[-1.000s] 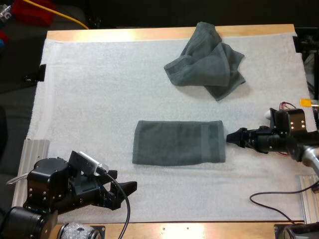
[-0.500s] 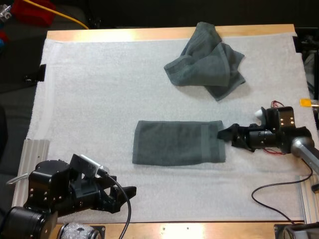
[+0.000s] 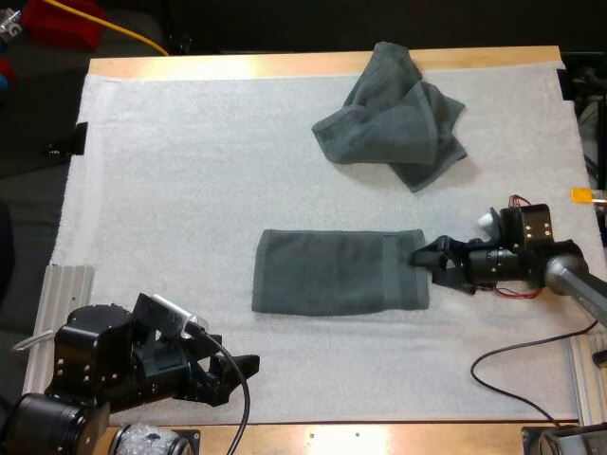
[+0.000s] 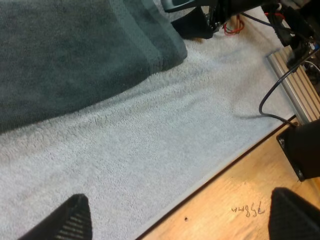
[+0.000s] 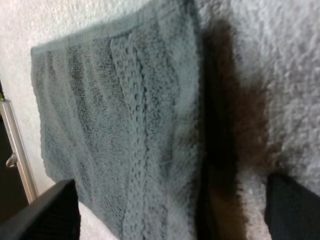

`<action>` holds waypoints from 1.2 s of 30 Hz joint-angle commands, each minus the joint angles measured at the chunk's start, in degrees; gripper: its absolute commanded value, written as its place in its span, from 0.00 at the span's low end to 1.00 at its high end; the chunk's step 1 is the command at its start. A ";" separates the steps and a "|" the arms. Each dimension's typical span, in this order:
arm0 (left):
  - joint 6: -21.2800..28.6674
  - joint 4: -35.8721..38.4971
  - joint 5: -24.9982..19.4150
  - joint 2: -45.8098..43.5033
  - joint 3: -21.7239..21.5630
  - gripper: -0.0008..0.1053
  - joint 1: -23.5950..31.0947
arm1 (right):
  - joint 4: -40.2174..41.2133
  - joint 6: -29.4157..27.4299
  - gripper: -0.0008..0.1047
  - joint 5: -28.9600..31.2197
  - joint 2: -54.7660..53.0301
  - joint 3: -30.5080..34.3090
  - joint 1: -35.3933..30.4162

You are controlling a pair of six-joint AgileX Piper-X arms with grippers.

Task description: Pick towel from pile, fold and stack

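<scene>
Got a folded dark grey-green terry towel (image 3: 337,272) flat mid white mat (image 3: 190,171), crumpled grey-green towel (image 3: 394,118) farther back. Seeing right gripper (image 3: 429,266) spread wide at the folded one's right edge, left gripper (image 3: 241,376) wide too, near the mat's front.

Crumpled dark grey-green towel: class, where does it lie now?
In the high view the crumpled dark grey-green towel lies at the white mat's far side, right of centre, beyond the folded grey-green towel.

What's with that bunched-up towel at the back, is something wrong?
Nothing looks wrong. The crumpled towel sits in a heap at the mat's far side, not yet folded. The folded towel lies flat and square mid-mat, with the open right gripper at its right edge.
</scene>
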 commanded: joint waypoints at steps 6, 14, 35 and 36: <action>0.35 -0.13 0.21 -0.35 -0.43 0.67 -0.15 | -2.40 5.02 0.72 1.17 2.83 0.26 4.93; 0.75 -0.13 0.21 -0.35 -0.43 0.67 -0.15 | -5.27 10.27 0.72 -1.16 6.07 0.26 7.42; 0.75 2.89 0.34 -0.35 -0.43 0.67 -0.15 | -0.78 8.07 0.02 7.78 4.68 -0.88 9.14; 0.75 2.90 0.34 -0.35 -0.43 0.67 -0.15 | 0.48 6.81 0.02 8.82 4.25 -1.30 9.14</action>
